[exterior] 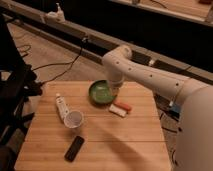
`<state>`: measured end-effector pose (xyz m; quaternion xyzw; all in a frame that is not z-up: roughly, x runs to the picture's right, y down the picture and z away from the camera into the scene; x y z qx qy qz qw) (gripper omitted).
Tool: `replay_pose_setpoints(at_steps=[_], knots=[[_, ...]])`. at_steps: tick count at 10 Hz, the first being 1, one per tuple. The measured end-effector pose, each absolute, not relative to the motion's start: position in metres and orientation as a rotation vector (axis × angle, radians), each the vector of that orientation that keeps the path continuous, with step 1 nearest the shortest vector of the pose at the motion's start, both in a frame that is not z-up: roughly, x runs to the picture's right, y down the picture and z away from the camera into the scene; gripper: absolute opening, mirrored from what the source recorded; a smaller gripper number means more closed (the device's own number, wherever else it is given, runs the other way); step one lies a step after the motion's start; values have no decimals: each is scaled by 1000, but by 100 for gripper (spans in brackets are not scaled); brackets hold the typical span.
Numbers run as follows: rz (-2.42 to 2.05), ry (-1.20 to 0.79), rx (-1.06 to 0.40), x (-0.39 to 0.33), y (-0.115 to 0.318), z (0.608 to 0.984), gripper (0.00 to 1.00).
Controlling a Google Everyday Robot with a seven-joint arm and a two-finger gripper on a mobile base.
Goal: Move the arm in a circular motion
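Note:
The large white arm (150, 80) reaches in from the lower right, bends at a rounded elbow (118, 56) and drops down to the wooden table (125, 142). My gripper (113, 94) is at the arm's lower end, just over the right rim of a green bowl (99, 93). The arm's last segment hides most of it.
An orange and white item (121, 107) lies right of the bowl. A white bottle (61, 106) lies on its side beside a white cup (73, 120). A black phone (75, 148) lies near the front edge. Cables and a dark chair (15, 95) are to the left.

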<state>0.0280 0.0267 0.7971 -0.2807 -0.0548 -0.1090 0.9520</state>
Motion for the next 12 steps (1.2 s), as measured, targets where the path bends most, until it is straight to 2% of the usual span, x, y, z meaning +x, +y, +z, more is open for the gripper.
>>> replay_pose_setpoints(at_steps=[2,5,9,12], knots=[[-344,-193,-584,-28,58,777,0],[-314,-266,-689,-30,118,743,0],[-78,-187,-788,58,159,720,0],[59,-64,-754,138,138,726,0]])
